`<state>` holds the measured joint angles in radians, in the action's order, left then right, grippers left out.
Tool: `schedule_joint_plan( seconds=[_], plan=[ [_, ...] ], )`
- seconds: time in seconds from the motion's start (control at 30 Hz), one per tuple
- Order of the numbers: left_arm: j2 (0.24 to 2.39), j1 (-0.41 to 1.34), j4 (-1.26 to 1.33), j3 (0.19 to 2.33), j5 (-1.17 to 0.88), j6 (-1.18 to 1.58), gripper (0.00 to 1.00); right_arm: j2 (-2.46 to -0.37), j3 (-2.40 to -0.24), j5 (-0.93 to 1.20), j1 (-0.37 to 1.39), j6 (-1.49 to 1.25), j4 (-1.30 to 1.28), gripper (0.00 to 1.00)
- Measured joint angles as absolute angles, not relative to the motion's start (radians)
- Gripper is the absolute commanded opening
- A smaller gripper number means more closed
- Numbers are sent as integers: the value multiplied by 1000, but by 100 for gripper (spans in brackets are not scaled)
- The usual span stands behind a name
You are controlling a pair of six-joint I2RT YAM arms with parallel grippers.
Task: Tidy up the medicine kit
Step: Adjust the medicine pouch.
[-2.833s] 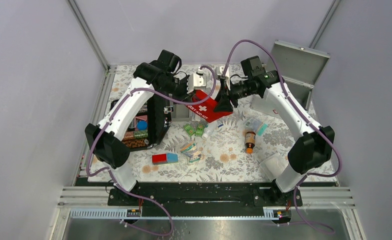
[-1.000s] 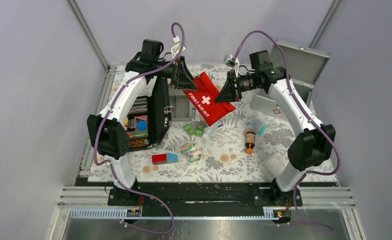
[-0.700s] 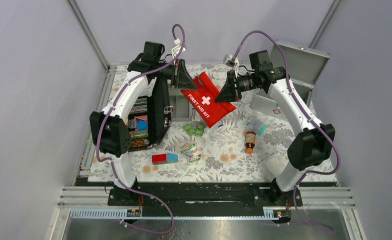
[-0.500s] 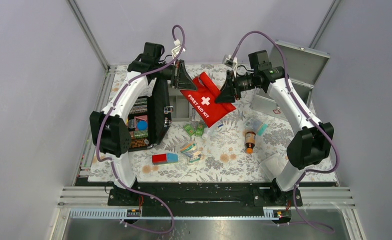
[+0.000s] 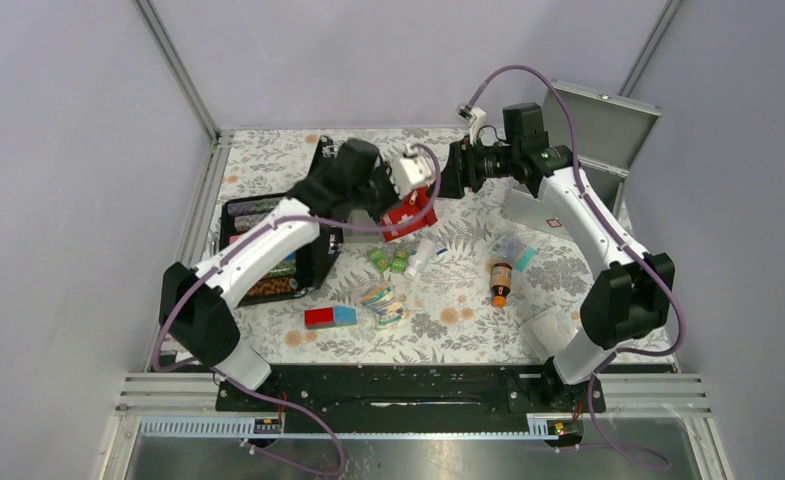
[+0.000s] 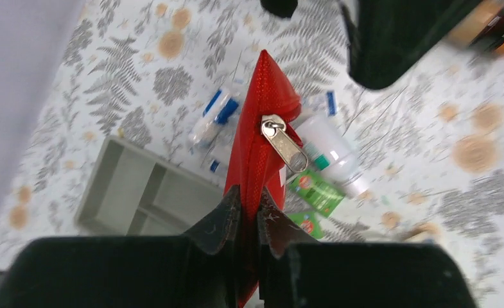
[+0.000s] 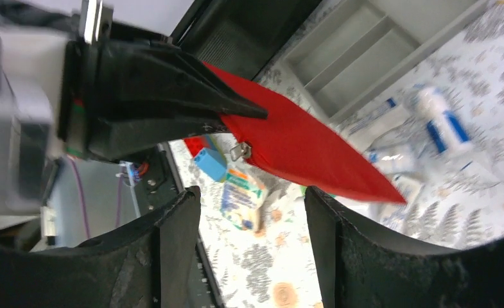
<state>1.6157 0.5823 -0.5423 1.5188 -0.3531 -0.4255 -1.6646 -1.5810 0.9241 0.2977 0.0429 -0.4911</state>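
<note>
one hand now carries the red pouch (image 6: 262, 138): right hand (image 7: 252, 192) has spread and let go, left hand (image 6: 248, 196) pinches its edge. medicine kit (image 5: 593, 125) stands open, tabletop's (image 5: 448, 335) far right.

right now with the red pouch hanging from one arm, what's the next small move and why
Probably bring the right hand back to the red pouch and close its fingers on it. The left fingers are pinched shut on the pouch's edge, holding it off the table; the right fingers stand open and clear of it, so only the left carries it.
</note>
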Motion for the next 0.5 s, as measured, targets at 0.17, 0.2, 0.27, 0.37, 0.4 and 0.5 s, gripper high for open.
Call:
schedule_joint_plan(
  seconds=[0.17,0.2,0.27,0.37,0.4,0.5],
  plan=[
    [1548,657,-363,1339,-63,-530,0,-1628,-1452,930,273,-125,-385,67],
    [1544,653,-323,1323,-23,-550,0,-1628,-1439,932,262,-149,-368,67],
    [1540,645,-265,1308,47,-583,0,-1628,-1413,941,223,-204,-323,67],
    [1540,632,-213,1308,118,-622,0,-1628,-1404,963,183,-253,-278,61],
    [1540,628,-210,1308,117,-628,0,-1628,-1403,977,178,-269,-256,59],
    [1540,625,-237,1316,87,-612,0,-1628,-1402,1034,186,-337,-169,57]
  ],
)
